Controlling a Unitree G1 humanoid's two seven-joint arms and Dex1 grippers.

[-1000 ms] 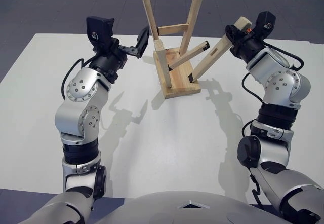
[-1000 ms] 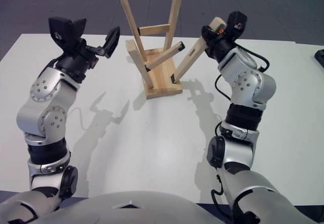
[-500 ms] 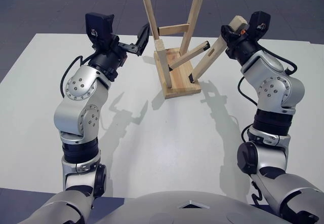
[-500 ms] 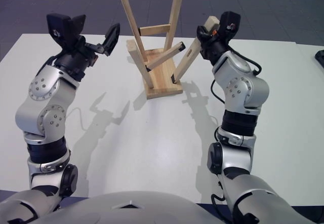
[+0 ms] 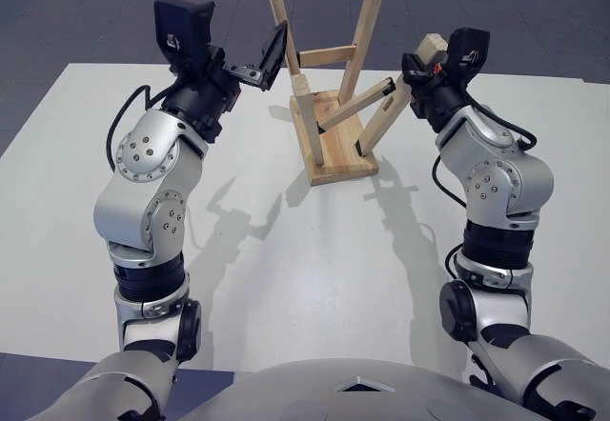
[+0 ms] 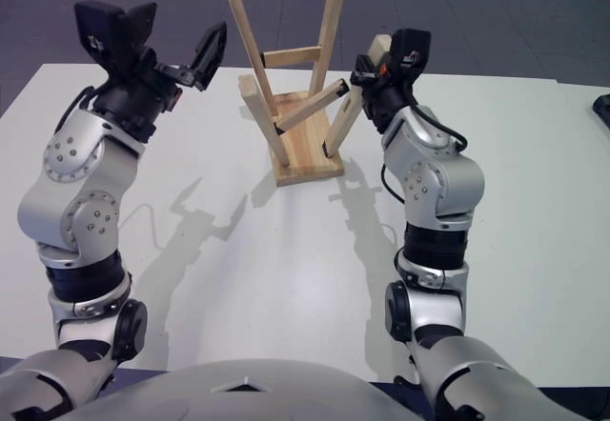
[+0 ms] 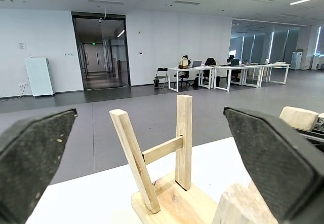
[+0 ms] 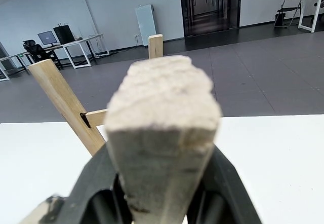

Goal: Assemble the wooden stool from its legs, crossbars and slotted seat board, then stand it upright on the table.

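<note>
The stool lies upside down on its seat board [image 5: 340, 157] at the back middle of the table [image 5: 286, 250]. Two far legs [image 5: 361, 30] stand upright, joined by a crossbar [image 5: 326, 56]. A near leg [image 5: 308, 121] carries a slanted crossbar [image 5: 355, 103] not yet joined to a fourth leg [image 5: 385, 121]. That fourth leg leans on the board's right side, and my right gripper [image 5: 426, 63] is shut on its upper end [image 8: 164, 107]. My left gripper [image 5: 263, 59] hangs open just left of the far-left leg's top, touching nothing; its pads [image 7: 35, 158] frame the stool.
White tabletop stretches wide in front of the stool and to both sides. The table's back edge runs right behind the stool, with dark floor beyond. A dark object [image 6: 602, 105] sits at the far right edge.
My right gripper has moved left with the leg's top, so the leg stands steeper against the board. My left gripper has risen a little and come closer to the far-left leg.
</note>
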